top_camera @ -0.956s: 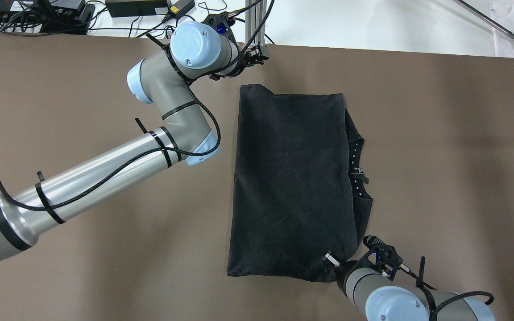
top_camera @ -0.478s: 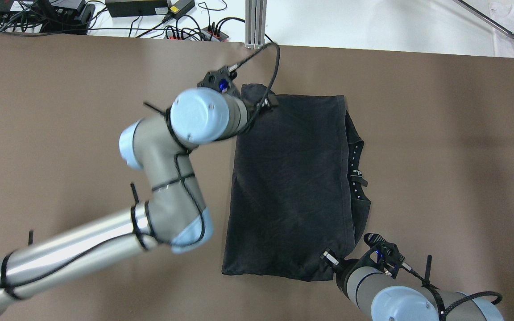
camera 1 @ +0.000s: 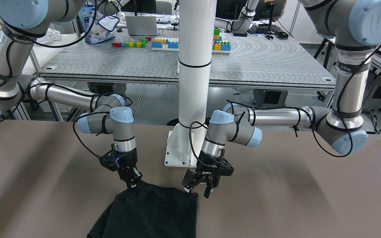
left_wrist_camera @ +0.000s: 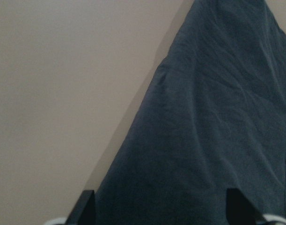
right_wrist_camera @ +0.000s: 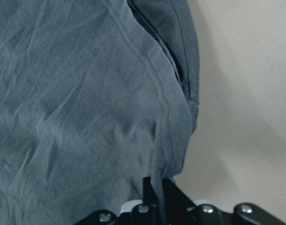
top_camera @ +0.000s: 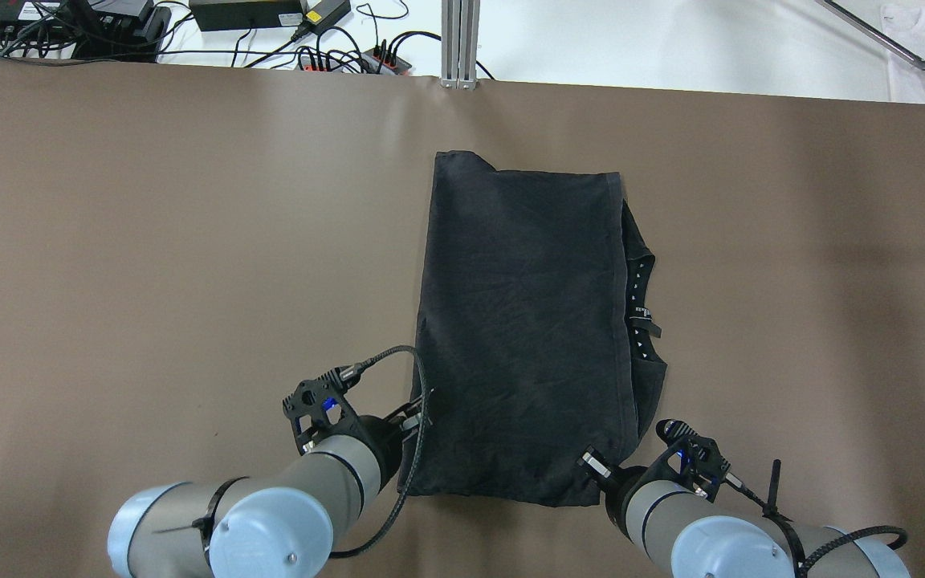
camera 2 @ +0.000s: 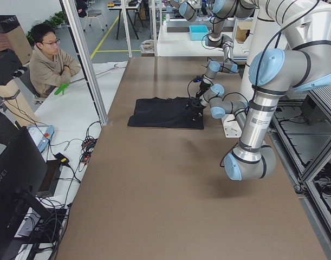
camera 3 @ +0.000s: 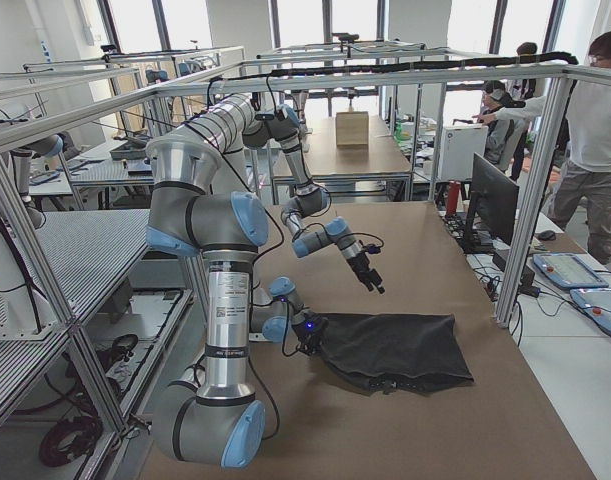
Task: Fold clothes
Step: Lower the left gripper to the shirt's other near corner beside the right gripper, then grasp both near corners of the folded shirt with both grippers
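The black garment (top_camera: 523,321) lay flat on the brown table (top_camera: 149,241), just in front of the white pillar (camera 1: 193,82). The right gripper (camera 1: 133,185) was pinched onto one near corner (robot side), and the left gripper (camera 1: 197,192) sat at the other corner, jaws spread wide.

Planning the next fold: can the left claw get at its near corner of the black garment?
Probably yes: the left claw hangs open right at the garment's corner, nothing lies between them, and the right claw grips the other corner, well clear.
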